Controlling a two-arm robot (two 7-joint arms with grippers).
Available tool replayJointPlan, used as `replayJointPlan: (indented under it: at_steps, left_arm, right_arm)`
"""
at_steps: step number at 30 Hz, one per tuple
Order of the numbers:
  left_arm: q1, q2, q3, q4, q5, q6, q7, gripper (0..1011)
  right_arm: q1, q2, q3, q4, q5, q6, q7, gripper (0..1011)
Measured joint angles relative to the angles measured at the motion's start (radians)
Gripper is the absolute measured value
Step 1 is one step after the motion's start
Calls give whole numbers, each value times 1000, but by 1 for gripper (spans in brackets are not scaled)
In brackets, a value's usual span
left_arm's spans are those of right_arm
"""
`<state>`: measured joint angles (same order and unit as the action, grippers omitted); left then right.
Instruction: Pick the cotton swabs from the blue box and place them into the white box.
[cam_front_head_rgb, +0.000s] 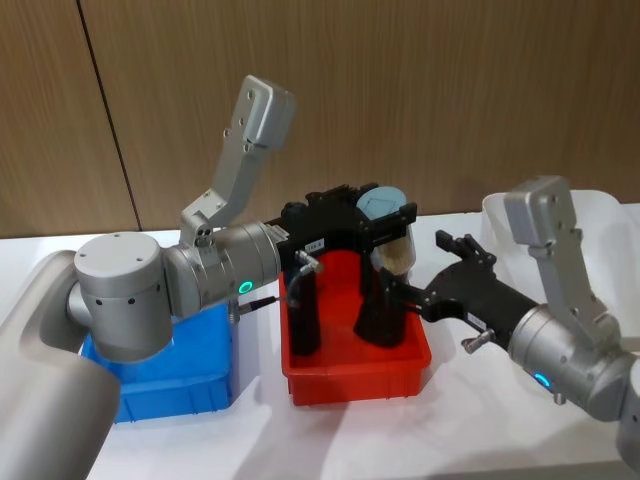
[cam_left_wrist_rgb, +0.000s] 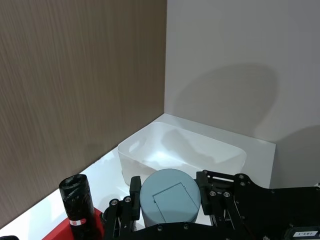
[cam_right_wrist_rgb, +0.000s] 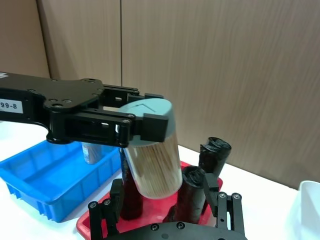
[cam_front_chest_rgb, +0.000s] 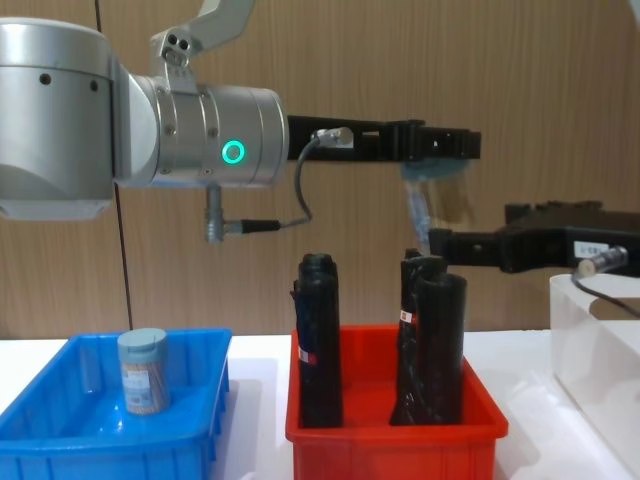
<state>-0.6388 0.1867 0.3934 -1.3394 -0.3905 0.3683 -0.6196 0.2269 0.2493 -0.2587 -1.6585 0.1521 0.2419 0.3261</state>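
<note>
wood wall; cotton swabs clamped in left pincer, right pincer beside

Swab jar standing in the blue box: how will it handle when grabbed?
Likely light: a plastic swab jar. Standing free, it could tip and roll if nudged. Smooth wall may slip; the left end effector holds another jar tilted.

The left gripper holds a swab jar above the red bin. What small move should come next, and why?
Probably the right gripper should ease forward until its open fingers sit around the clear body of the cotton swabs jar. The left gripper holds it by the lid over the red bin, short of the white box, so a handover looks likely.
</note>
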Motion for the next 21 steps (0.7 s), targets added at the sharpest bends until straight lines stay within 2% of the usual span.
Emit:
replayJointPlan:
  at_steps: [21]
  left_arm:
    - [0,0,0,0,0,0,0,670]
  right_arm:
    - [63,-34,-17,65,-15,12,48,1002]
